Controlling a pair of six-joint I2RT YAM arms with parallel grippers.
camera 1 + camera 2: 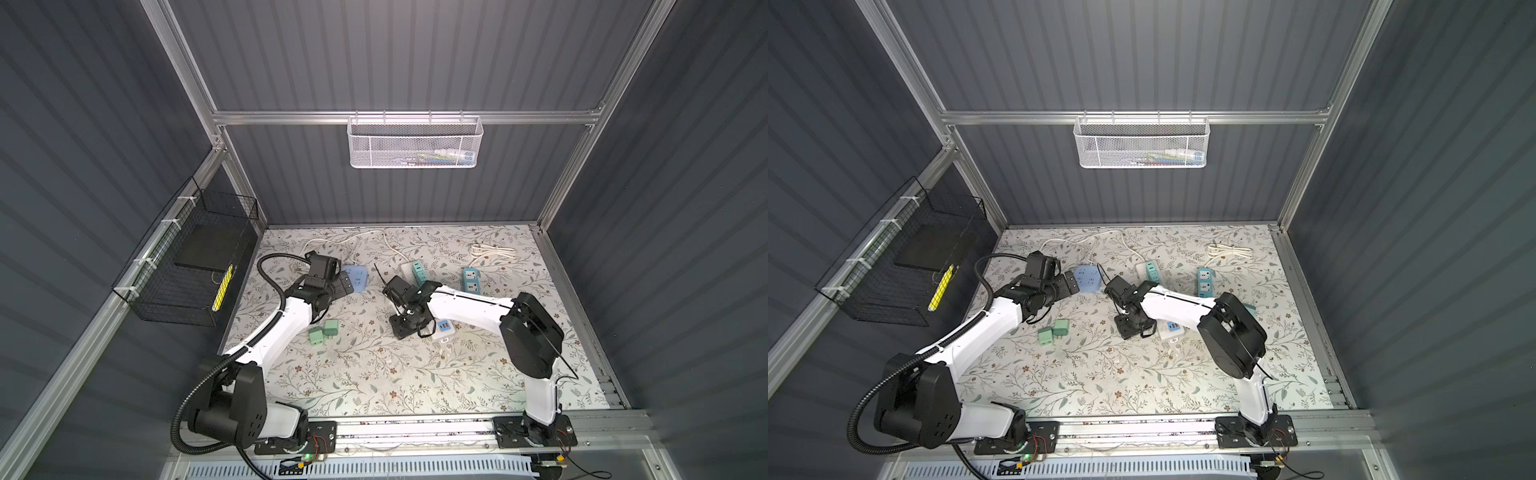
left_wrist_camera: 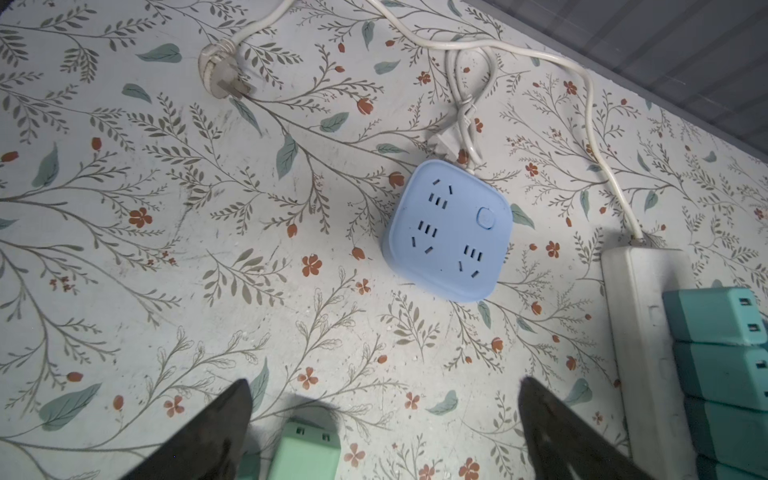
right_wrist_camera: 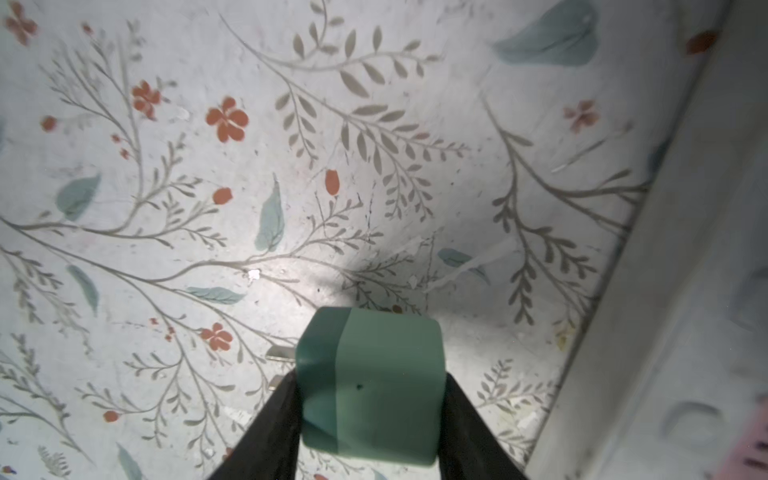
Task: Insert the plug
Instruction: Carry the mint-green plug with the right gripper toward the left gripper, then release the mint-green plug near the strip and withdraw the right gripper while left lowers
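Note:
In the right wrist view my right gripper (image 3: 369,388) is shut on a green cube-shaped plug (image 3: 374,374), held just above the floral table. Its metal prongs (image 3: 282,353) stick out sideways. A small white power strip (image 3: 685,291) lies close beside it. In both top views that gripper (image 1: 402,329) (image 1: 1128,329) points down next to the white strip (image 1: 442,329), and the plug is hidden beneath it. My left gripper (image 2: 384,382) (image 1: 345,286) is open and empty, hovering short of a blue square socket block (image 2: 449,230) (image 1: 357,277). A loose green plug (image 2: 305,453) lies below it.
Two loose green plugs (image 1: 324,331) lie near the left arm. A white strip (image 2: 640,332) carries several teal plugs (image 2: 715,316). A teal socket strip (image 1: 471,280) and a coiled white cable (image 1: 492,250) lie at the back right. Wire baskets (image 1: 415,143) (image 1: 195,266) hang on the walls.

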